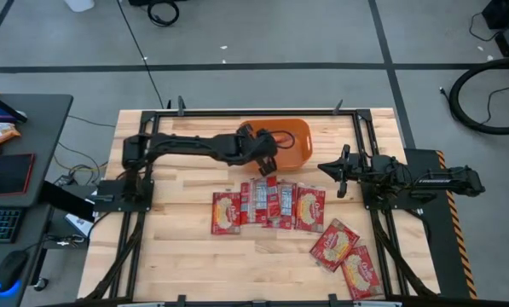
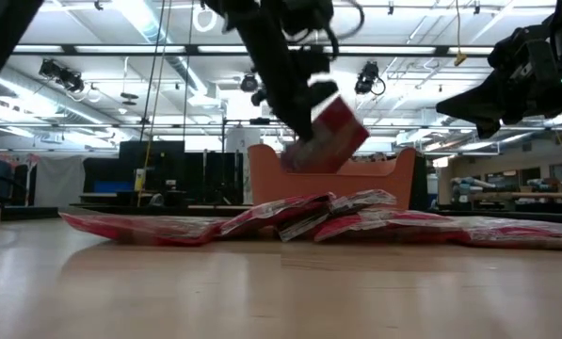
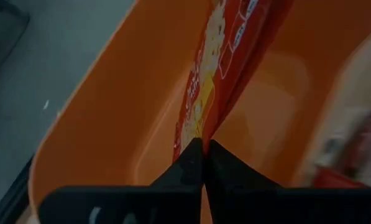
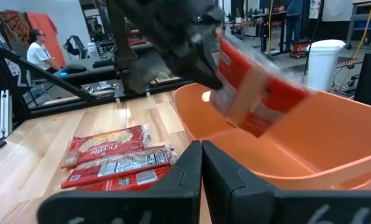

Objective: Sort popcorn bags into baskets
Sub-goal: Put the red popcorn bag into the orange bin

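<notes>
My left gripper [image 1: 263,160] is shut on one red popcorn bag [image 2: 333,133], [image 4: 260,99], held above the orange basket [image 1: 292,141], [image 2: 393,174] at its near left corner. In the left wrist view the bag [image 3: 235,50] reaches out over the basket's inside [image 3: 129,124]. Several more bags lie flat on the table in an overlapping row [image 1: 271,205], [image 2: 290,218], with two others [image 1: 333,243] nearer the right near corner. My right gripper [image 1: 333,173], [image 4: 202,149] is shut and hovers right of the basket, touching nothing. My left gripper pinches the bag between its two fingers at one end edge [image 3: 201,134]. The fingers come from above, slanting down toward the basket. The bag is lifted clear and tilted, its free end [image 4: 253,127] hanging over the basket's inside.
A black frame rail [image 1: 237,112] runs along the table's far edge behind the basket. Bare wood [image 1: 177,247] lies near and left of the bag row. A person [image 4: 36,50] sits in the room beyond the table.
</notes>
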`<state>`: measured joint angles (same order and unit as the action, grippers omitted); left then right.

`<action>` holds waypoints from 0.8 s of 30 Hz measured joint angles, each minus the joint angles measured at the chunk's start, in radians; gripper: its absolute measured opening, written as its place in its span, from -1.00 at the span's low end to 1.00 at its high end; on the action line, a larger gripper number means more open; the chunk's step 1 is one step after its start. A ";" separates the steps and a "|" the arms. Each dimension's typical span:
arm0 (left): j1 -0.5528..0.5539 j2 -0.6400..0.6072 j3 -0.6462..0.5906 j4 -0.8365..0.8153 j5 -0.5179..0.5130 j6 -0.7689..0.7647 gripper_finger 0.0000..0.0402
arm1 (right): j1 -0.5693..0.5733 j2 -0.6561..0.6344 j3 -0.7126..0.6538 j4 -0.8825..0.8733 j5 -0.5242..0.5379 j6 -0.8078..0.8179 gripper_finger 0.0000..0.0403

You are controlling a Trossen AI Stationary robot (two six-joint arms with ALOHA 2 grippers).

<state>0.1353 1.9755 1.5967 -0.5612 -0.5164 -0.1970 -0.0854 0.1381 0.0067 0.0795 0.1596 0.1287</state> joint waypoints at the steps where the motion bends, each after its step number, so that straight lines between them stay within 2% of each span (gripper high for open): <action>1: 0.007 0.012 0.000 -0.008 -0.003 0.000 -0.94 | 0.000 0.000 0.000 0.001 0.000 0.000 -0.91; 8: 0.033 0.018 0.000 -0.085 -0.141 -0.024 -0.94 | 0.000 0.000 0.000 0.001 0.001 0.000 -0.91; 14: 0.039 0.021 0.000 -0.111 -0.094 -0.035 -0.87 | 0.000 0.000 0.000 0.001 0.001 0.000 -0.91; 19: 0.034 0.021 0.000 -0.114 -0.090 -0.015 -0.66 | 0.000 0.000 0.000 0.001 0.002 0.000 -0.91; 24: 0.000 0.012 0.003 -0.088 -0.083 0.183 -0.47 | 0.000 0.000 0.000 0.001 0.002 0.000 -0.91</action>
<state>0.1358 1.9880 1.5998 -0.6493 -0.5998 -0.0137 -0.0855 0.1380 0.0067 0.0809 0.1616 0.1287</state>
